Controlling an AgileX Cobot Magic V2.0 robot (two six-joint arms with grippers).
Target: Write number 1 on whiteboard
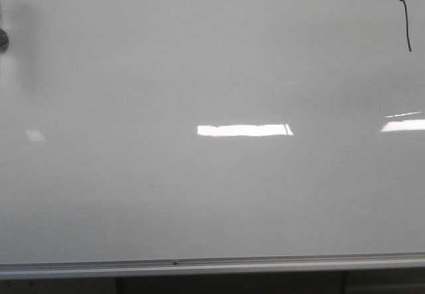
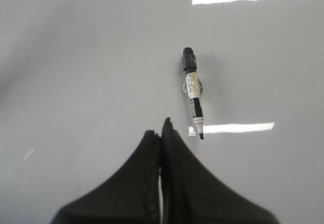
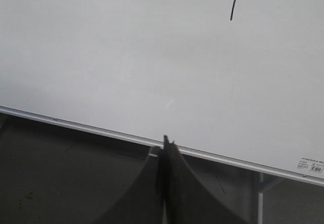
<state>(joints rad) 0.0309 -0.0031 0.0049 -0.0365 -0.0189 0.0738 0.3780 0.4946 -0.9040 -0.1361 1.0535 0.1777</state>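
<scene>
Left gripper (image 2: 162,125): black, fingers pressed together tip to tip, nothing held. Seen in the left wrist view only, facing the board surface.

Right gripper (image 3: 166,142): black, fingers closed flush against each other, nothing held. Seen in the right wrist view only, its tips in line with the frame rail (image 3: 101,130), dark floor on the near side.

Marker (image 2: 193,92): black cap end, printed white barrel, dark tip pointing toward the left gripper. It sits against the whiteboard (image 2: 76,57) just beyond the left fingertips, apart from them, with a small clear clip or magnet behind its barrel. Bare board surrounds it on all sides.

Whiteboard (image 1: 199,62): glossy white-grey, fills the front view. Silver frame rail (image 1: 212,265) runs along the lower edge; dark supports show below it. Small printed label (image 3: 310,167) sits near a lower corner just above the rail in the right wrist view. Bright rectangular light reflection (image 1: 243,130) at centre.

Number 1 (image 1: 406,24): thin black stroke, nearly vertical, tiny hook at top, at the board's upper right in the front view, close to the picture's right edge. Wide blank board lies to its left and below.

Dark round object (image 1: 2,39): partly cut off at the left edge, blurred shadow beside it; identity unclear.
</scene>
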